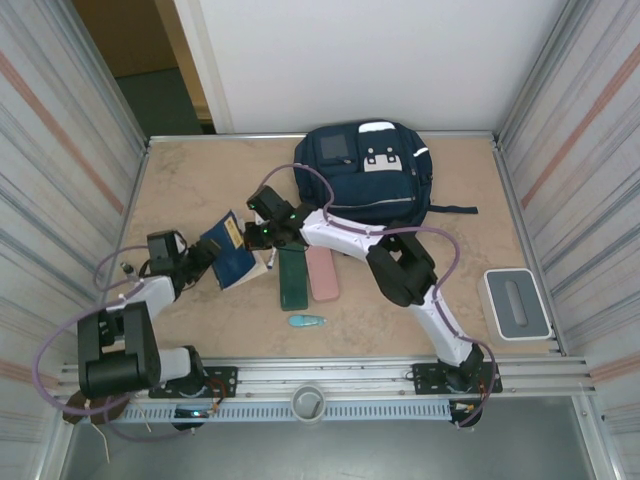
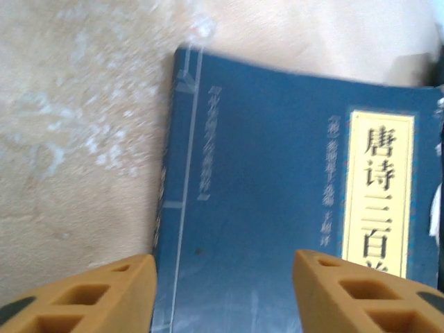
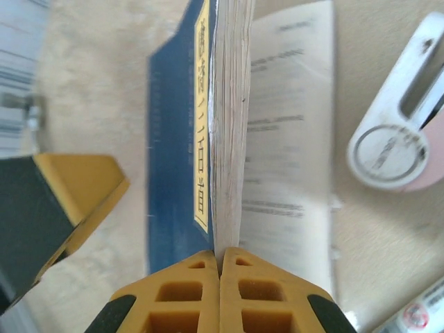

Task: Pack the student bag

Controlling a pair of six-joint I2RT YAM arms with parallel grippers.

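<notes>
- The large navy blue fabric backpack sits at the far middle of the beige table, with its white label patches facing up.
- A blue paperback book with a yellow title strip is left of centre, between the two grippers.
- The left gripper hovers over the book's cover, fingers spread apart and gripping nothing.
- The right gripper has its yellow fingers pressed flat together at the book's page edge. I cannot tell whether a leaf is pinched.
- A dark green flat case and a pink flat case lie side by side just right of the book.
</notes>
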